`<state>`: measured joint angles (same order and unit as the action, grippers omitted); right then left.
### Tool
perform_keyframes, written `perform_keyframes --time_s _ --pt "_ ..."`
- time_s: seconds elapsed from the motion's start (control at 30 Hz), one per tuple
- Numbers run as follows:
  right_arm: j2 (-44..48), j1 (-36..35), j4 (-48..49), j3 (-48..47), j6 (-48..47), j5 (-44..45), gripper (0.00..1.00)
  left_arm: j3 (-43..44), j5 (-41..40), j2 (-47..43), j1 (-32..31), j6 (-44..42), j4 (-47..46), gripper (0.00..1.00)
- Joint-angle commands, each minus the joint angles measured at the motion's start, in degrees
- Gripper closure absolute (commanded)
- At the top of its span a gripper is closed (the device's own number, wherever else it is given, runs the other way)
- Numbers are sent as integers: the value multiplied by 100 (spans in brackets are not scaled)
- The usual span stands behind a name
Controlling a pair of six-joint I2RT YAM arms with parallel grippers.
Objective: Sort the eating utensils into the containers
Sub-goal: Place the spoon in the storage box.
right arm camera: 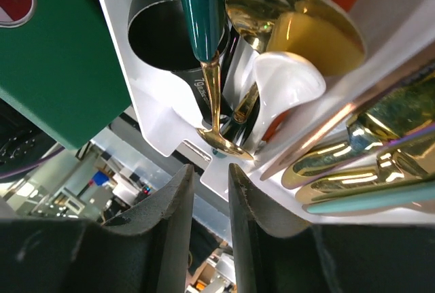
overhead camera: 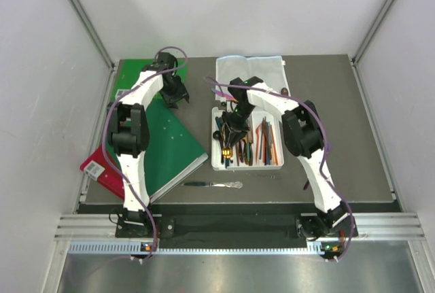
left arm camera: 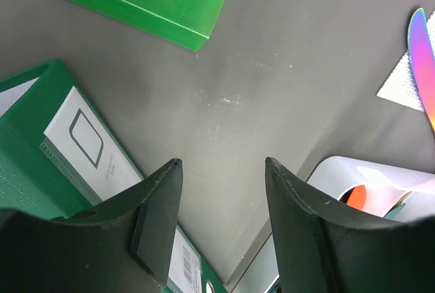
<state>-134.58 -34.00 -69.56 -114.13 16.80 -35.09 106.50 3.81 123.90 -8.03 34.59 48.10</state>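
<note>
The white compartment tray (overhead camera: 279, 160) lies mid-table and holds several utensils in gold, teal, orange and black. My right gripper (overhead camera: 228, 145) hangs over its left compartments; in the right wrist view the gripper (right arm camera: 212, 170) is narrowly open and empty, just above a teal-handled gold spoon (right arm camera: 204, 21), a white spoon (right arm camera: 285, 85) and the tray rim (right arm camera: 156, 123). My left gripper (overhead camera: 173, 99) is open and empty over bare table; it also shows in the left wrist view (left arm camera: 224, 164). A silver knife (overhead camera: 214, 184) lies in front of the tray. An iridescent knife (left arm camera: 423, 55) lies behind it.
A green folder (overhead camera: 170, 140) lies left of the tray, with a red book (overhead camera: 98, 167) under its near corner. A green binder (left arm camera: 41, 143) is below my left gripper. A white cloth (overhead camera: 250, 72) lies behind the tray. The tray corner (left arm camera: 333, 174) is to the left gripper's right.
</note>
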Motion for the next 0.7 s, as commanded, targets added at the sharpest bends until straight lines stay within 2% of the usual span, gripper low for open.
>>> perform_keyframes --time_s 0.0,0.13,0.2,0.33,0.37,0.43,0.53,0.67 --pt "2 -46 -40 -206 -141 -279 72 3 -3 -296 -14 4 -169 43" --pt "379 147 179 -505 42 396 71 -6 -3 -287 -14 4 -160 43" --pt "765 349 520 -479 305 1002 70 38 23 -261 -14 -5 -160 43" --pt "1504 1287 1181 -41 675 2153 62 169 102 -199 -14 65 -125 43" --pt "1592 1447 1216 -13 684 2695 62 248 119 -182 -14 74 -116 43" --pt "1506 1868 1173 -65 483 3425 62 388 172 -129 -14 109 -90 43" --pt "1050 2309 1120 -337 298 3929 62 686 50 -15 -5 40 6 43" --pt "724 2635 1374 -557 167 3852 63 1065 5 126 -5 30 156 43"
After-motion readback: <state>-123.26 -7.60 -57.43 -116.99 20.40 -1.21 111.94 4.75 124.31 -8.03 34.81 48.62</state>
